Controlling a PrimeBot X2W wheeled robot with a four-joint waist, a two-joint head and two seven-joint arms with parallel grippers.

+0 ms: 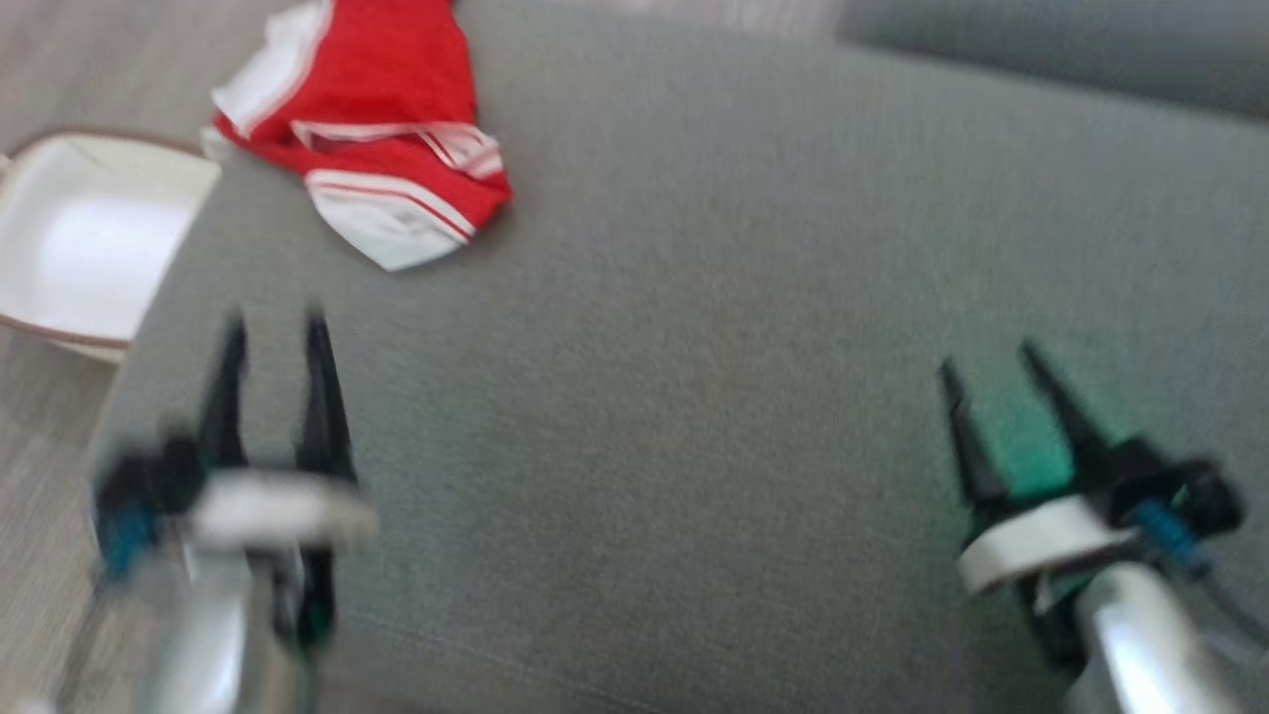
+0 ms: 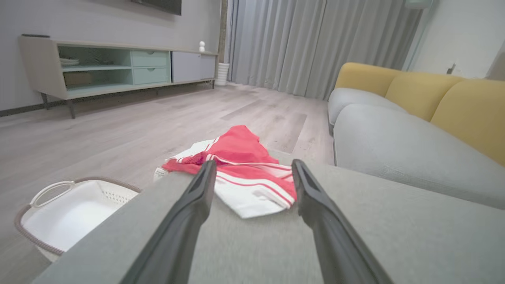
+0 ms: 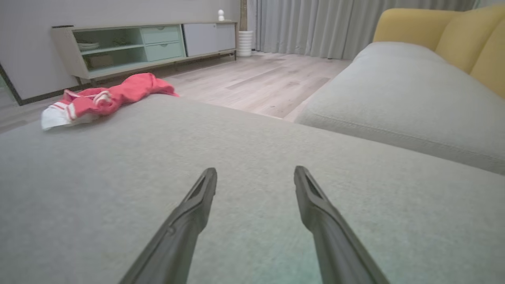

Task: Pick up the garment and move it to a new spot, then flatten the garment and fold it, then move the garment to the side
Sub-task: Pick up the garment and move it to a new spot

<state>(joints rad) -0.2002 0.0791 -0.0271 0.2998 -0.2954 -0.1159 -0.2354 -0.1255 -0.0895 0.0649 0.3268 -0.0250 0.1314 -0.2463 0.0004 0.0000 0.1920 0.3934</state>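
Note:
The garment (image 1: pixel 367 129) is red with white stripes and white trim, and it lies crumpled at the far left corner of the grey cushion (image 1: pixel 694 347). My left gripper (image 1: pixel 276 332) hovers open over the cushion's near left part, well short of the cloth. Through the left wrist view the garment (image 2: pixel 240 169) sits just beyond my open left gripper (image 2: pixel 254 167), apart from it. Open and empty, my right gripper (image 1: pixel 986 359) is over the near right of the cushion. In the right wrist view the garment (image 3: pixel 102 98) lies far off at the upper left, beyond my right gripper (image 3: pixel 255 173).
A white laundry basket (image 1: pixel 89 238) with a brown rim stands on the wood floor beside the cushion's left edge; it is also the basket (image 2: pixel 67 213) at lower left in the left wrist view. A grey and yellow sofa (image 2: pixel 414 130) lies to the right. A low cabinet (image 2: pixel 114 67) stands by the far wall.

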